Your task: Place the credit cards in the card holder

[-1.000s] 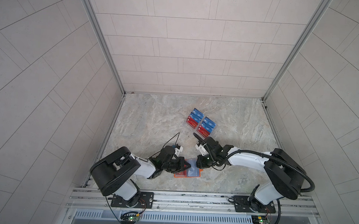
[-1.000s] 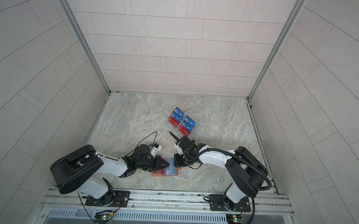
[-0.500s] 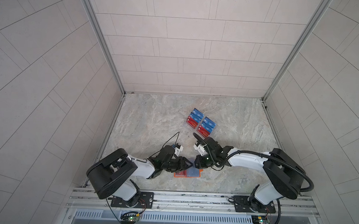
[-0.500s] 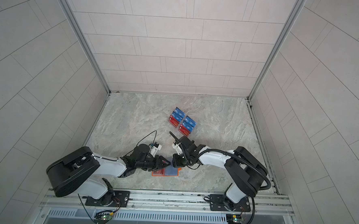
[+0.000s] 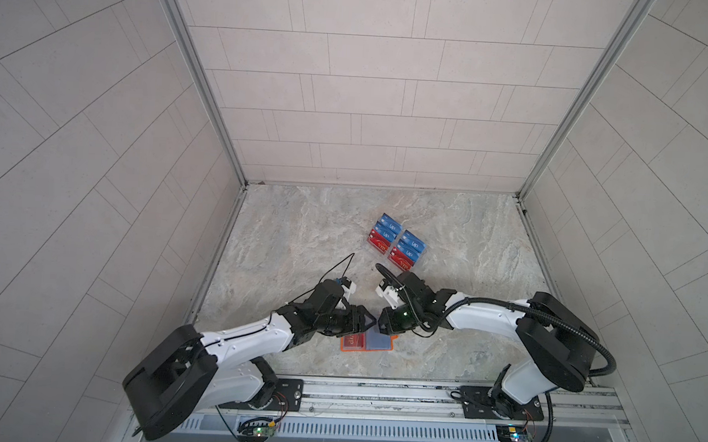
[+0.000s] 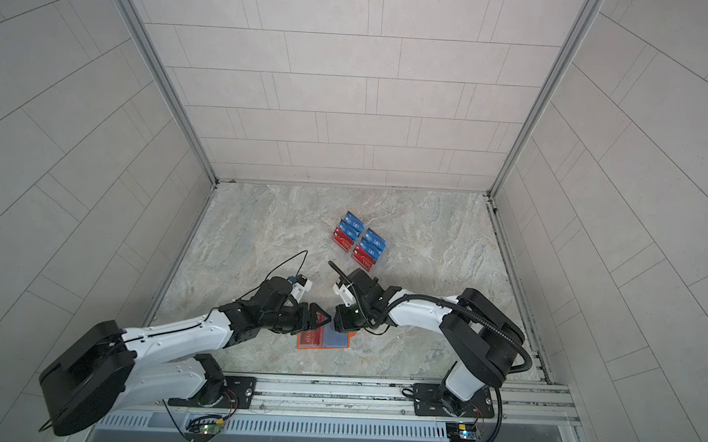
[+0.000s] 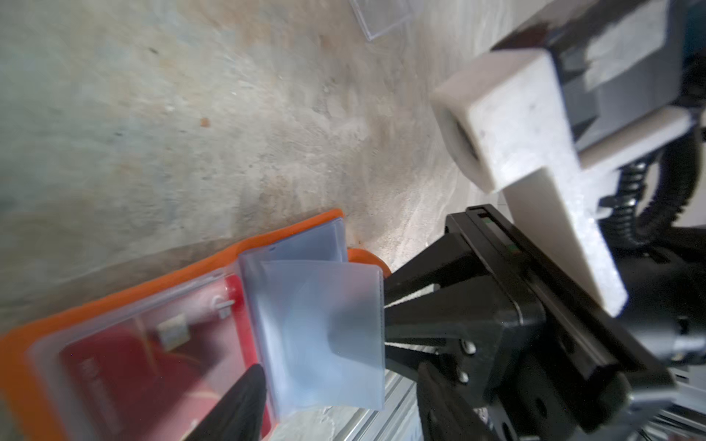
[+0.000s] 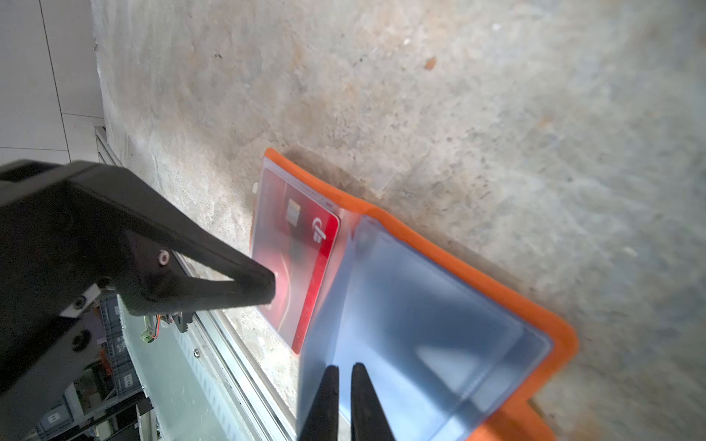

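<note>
Near the front of the table (image 5: 301, 236) — card holder (image 8: 561, 343) open, red card (image 8: 305, 267) inside | left gripper (image 5: 367, 321) empty, jaws apart | right gripper (image 8: 344, 374) pinches clear sleeve (image 8: 420, 324) up | tip: hold sleeve steady, slide next credit cards (image 5: 396, 247) in slowly.

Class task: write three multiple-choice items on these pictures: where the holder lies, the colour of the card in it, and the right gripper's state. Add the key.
1. The holder lies on the table: A) at its far edge; B) near its front edge; C) at its centre.
2. The card in the holder is: A) blue; B) green; C) red.
3. The right gripper is: A) open, empty; B) shut on a clear sleeve; C) shut on a blue card.
Key: 1 B, it sits by the near edge; 2 C, red shows through its plastic; 3 B, it pinches the sleeve's edge.
</note>
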